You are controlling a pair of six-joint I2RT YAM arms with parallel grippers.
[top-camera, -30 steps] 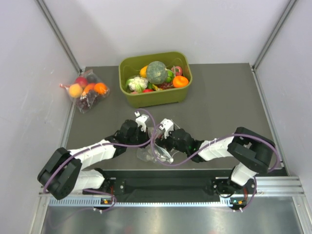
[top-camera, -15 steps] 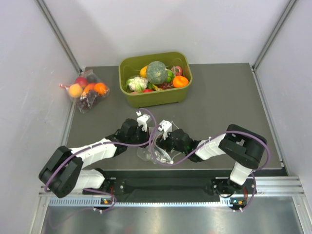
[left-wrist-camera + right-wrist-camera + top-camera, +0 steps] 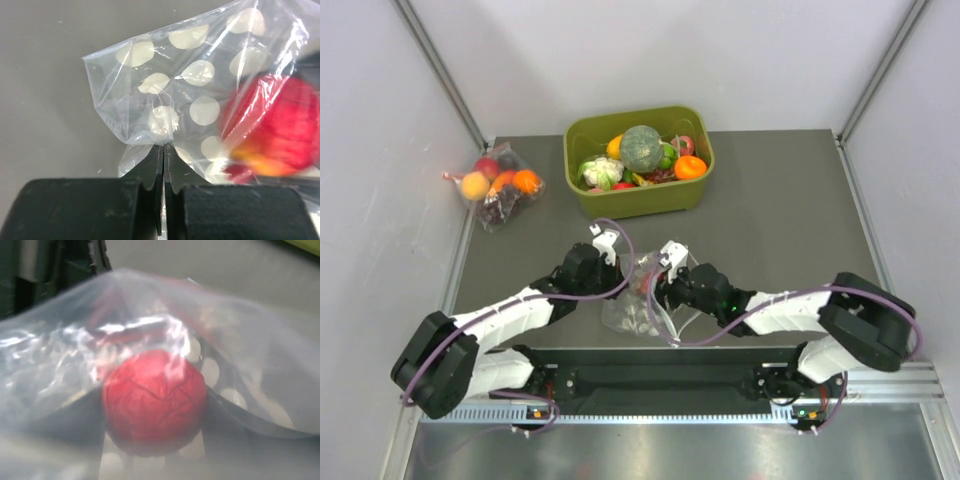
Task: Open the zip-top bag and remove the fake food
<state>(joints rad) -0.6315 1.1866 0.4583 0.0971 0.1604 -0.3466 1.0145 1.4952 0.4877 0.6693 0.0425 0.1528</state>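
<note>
The zip-top bag (image 3: 632,305), clear with white dots, lies near the front edge between my two grippers. My left gripper (image 3: 617,272) is shut on a corner fold of the bag (image 3: 165,80); its jaws are pressed together on the film at the gripper's tip (image 3: 163,146). My right gripper (image 3: 658,288) reaches into the bag, and its dark fingers (image 3: 232,412) sit against both sides of a red round fruit (image 3: 155,400). Bag film (image 3: 55,355) drapes over this view. The red fruit also shows in the left wrist view (image 3: 280,120). A dark green pumpkin (image 3: 640,147) and an orange fruit (image 3: 690,167) sit in the green tub.
The green tub (image 3: 620,208) with several toy foods stands at the back centre. A smaller dotless bag of fruit (image 3: 500,187) lies at the back left by the wall. Metal frame rails run along both table sides.
My right arm has stretched out with its elbow swung right and lower, and its gripper sits higher in the bag. The left gripper shifted slightly up-left, and the bag is pulled taller.
</note>
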